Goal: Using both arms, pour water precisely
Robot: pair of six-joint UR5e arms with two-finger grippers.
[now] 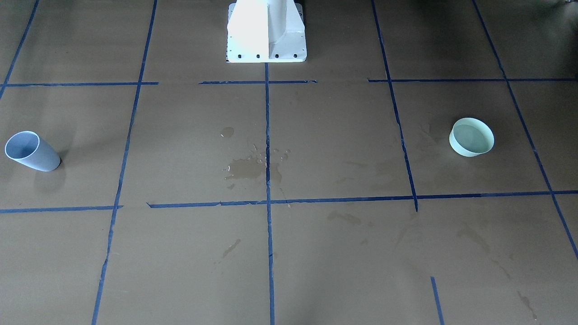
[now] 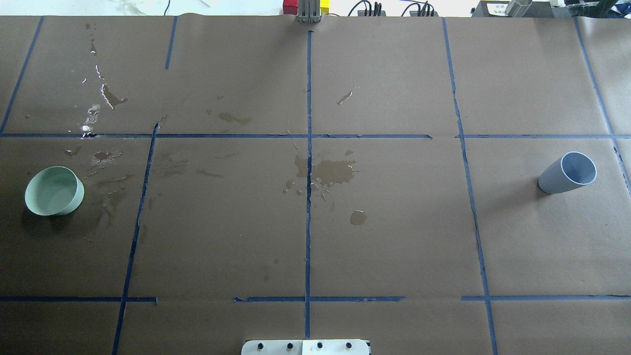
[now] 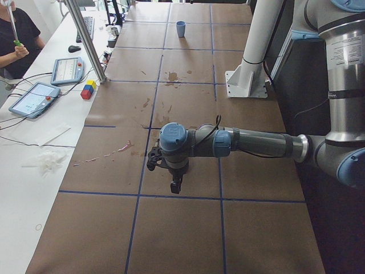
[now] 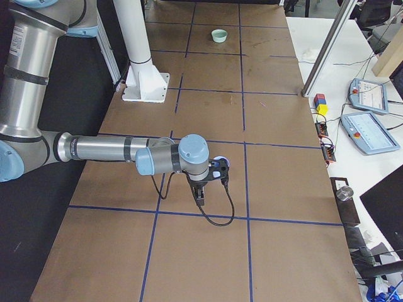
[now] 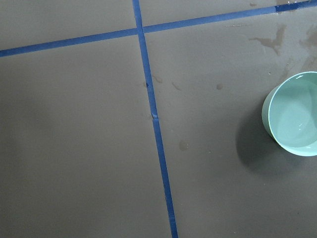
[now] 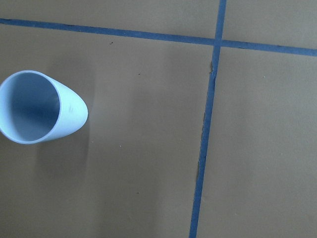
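Over the two ends of the brown paper-covered surface both arms are hanging, and neither vessel is being held. My left arm is reaching out above the mint-green round plastic bowl. My right arm is reaching out above the pale blue tapered plastic cup. Bowl and cup are standing on their bases, well apart, each in its own taped square.

Water: a shallow, faintly glossy layer seems to be lying in the bowl. More is lying spilled as a puddle at mid-surface, touching the long blue tape line, and smaller splashes are showing near the bowl.

Step, as I am judging it: the approach, no grasp made yet. The next move is calling for each arm to come down squarely on its vessel wall. The bowl needs keeping level because it is carrying liquid, and the two then need bringing together for the pour.

Hard to make out:
- My left jaws and right jaws are showing only in the side views, small and dark, so I cannot tell whether they are wide or narrow.
- The wrist views are showing no fingers at all.
- The bowl is being cut off at the left wrist view's edge.
- The cup is mostly hiding behind my right wrist from the right side.
- Whether the cup is holding any water, I cannot tell.
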